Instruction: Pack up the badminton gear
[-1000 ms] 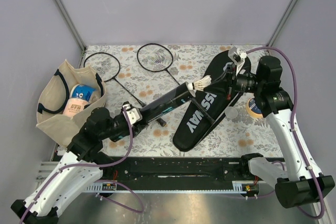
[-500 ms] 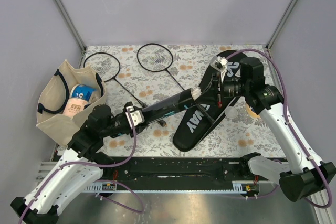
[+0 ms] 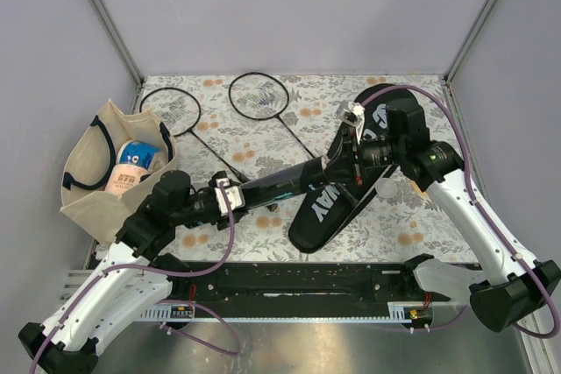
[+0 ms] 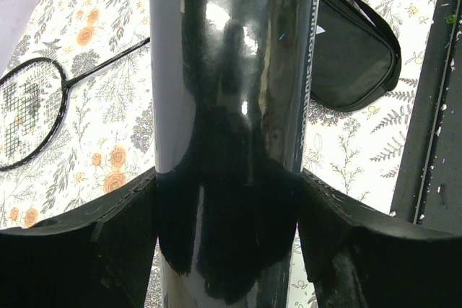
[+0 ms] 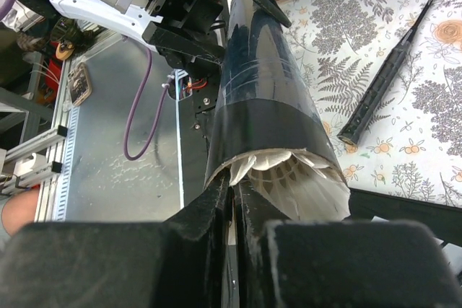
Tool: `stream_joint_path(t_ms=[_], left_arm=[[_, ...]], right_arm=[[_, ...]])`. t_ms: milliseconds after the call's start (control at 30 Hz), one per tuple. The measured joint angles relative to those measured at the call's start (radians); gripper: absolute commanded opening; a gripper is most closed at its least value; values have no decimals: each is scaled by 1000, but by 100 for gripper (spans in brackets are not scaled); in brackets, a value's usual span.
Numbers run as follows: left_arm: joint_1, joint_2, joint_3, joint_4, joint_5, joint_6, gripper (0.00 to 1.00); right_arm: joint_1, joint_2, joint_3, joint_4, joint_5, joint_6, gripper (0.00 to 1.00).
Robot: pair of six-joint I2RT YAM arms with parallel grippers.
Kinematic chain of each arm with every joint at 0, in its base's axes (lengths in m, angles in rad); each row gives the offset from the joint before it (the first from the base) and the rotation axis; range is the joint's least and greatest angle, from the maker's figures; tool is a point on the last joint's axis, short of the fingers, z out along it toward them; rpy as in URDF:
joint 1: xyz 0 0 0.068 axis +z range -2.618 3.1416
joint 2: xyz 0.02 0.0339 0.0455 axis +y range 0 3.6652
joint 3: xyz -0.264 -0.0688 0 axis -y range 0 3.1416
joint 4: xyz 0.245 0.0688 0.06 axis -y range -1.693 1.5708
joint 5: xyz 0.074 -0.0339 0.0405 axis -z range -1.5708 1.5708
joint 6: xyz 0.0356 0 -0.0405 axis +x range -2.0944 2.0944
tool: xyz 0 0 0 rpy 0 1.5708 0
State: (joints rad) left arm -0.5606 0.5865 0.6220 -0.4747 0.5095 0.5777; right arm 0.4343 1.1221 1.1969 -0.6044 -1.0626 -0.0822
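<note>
My left gripper (image 3: 230, 197) is shut on the lower end of the long black tube (image 3: 280, 181); in the left wrist view the tube (image 4: 231, 70) fills the space between my left gripper's (image 4: 227, 236) jaws. My right gripper (image 3: 340, 160) is at the tube's open mouth, shut on the feather rim of a white shuttlecock (image 5: 307, 178) that sits inside the tube (image 5: 260, 77). My right gripper (image 5: 234, 196) pinches the rim at the left side. Two black racquets (image 3: 171, 111) (image 3: 260, 95) lie at the back. The black cover (image 3: 326, 208) lies under the right arm.
A beige tote bag (image 3: 96, 183) holding packets stands at the left. A small white round lid (image 3: 386, 188) lies beside the cover. A racquet handle (image 5: 390, 70) lies near the tube. The black rail (image 3: 289, 279) runs along the near edge.
My right gripper has moved left and down, carrying the shuttlecock from outside the tube's mouth into it. The tube has tilted lower and the left arm has shifted slightly.
</note>
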Motion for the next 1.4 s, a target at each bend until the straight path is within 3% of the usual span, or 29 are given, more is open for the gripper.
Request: stream_joint_path(t_ms=[800,867,1033,1400], left_arm=[[3,17,13,-2,-8,19,22],[3,16,13,-1,-8,13,22],[2,6,7,-2,-2,-2,21],[0,-82,-37,57,-34,-34,20]], right_arm=[[43,40,-12,74,26,69,22],[43,43,-12,85,29,89,26],[44,46,-11,86,56,127,48],[50,19,124,-27,226,206,61]])
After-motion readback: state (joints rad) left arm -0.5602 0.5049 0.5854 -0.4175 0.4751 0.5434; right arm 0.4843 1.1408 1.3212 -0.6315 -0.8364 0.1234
